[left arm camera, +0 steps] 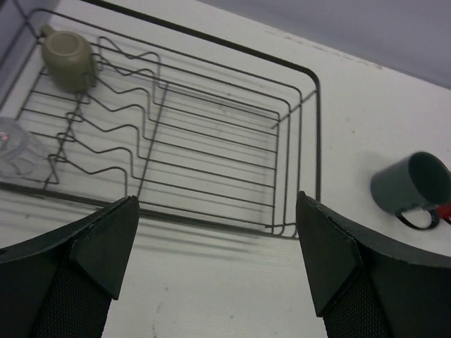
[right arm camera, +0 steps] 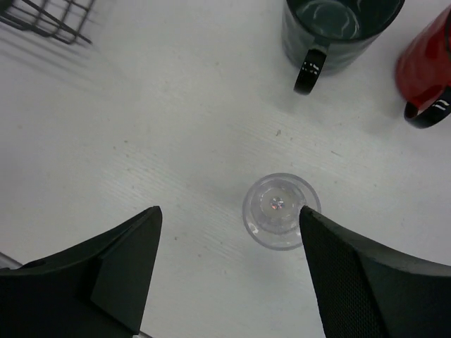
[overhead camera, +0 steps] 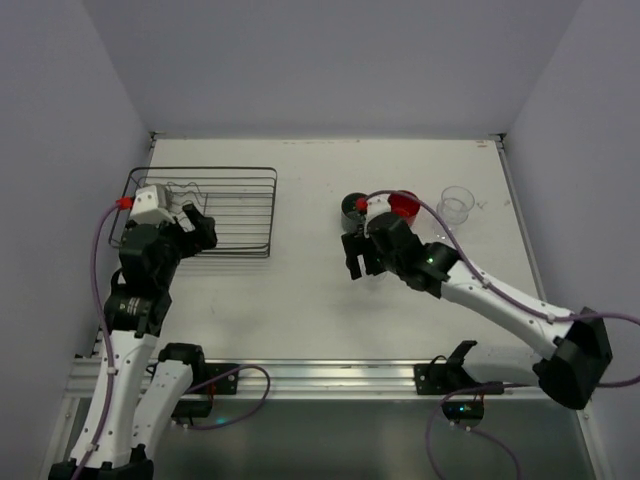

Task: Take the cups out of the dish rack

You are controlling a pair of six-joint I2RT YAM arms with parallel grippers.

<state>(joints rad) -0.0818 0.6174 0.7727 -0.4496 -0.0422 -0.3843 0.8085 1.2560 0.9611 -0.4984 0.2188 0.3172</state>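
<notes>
Right wrist: right gripper [right arm camera: 230, 211] has its jaws wide apart and holds nothing. Small clear tumbler [right arm camera: 280, 211] stands upright on the tabletop [right arm camera: 141, 127] directly under it, nearer one finger; can't tell if they touch. Dark mug [right arm camera: 338, 32] and red mug [right arm camera: 426, 67] sit just ahead of the gripper, handles toward it. Looks like the drop zone: cups grouped close and kept well apart from the dish rack [right arm camera: 49, 17], so the arms don't cross.

Left wrist: left gripper [left arm camera: 217, 199] is also spread wide and empty, hovering over the rack's near rim. Olive-grey cup [left arm camera: 68, 58] is in the rack's far corner, ahead and left of the gripper. Probably the left arm's pick, since that's its side.
</notes>
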